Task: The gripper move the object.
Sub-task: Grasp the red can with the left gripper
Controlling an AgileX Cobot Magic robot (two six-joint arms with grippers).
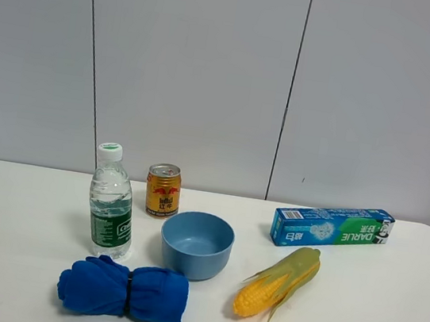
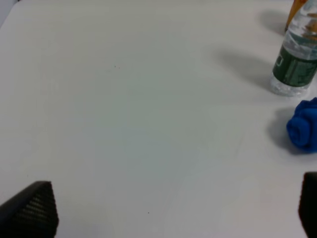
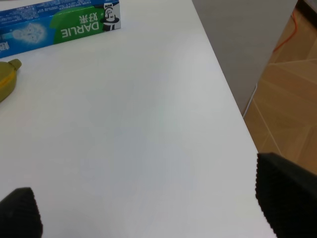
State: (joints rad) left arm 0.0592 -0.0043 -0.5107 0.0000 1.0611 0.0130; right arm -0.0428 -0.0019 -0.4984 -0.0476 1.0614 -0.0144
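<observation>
Can (image 1: 163,190) stands near water bottle (image 1: 110,210) and blue bowl (image 1: 196,243).

A blue bowl (image 1: 196,244) sits mid-way across the white desk (image 1: 11,244). Taking the bowl as the dial's centre:
- At nine o'clock, a clear water bottle (image 1: 110,210) with a green label stands upright.
- At seven, a rolled blue cloth (image 1: 123,291) lies close by.
- At four, an ear of corn (image 1: 278,282) lies in its husk.
- At two, a teal Darlie toothpaste box (image 1: 332,227) lies flat.
</observation>
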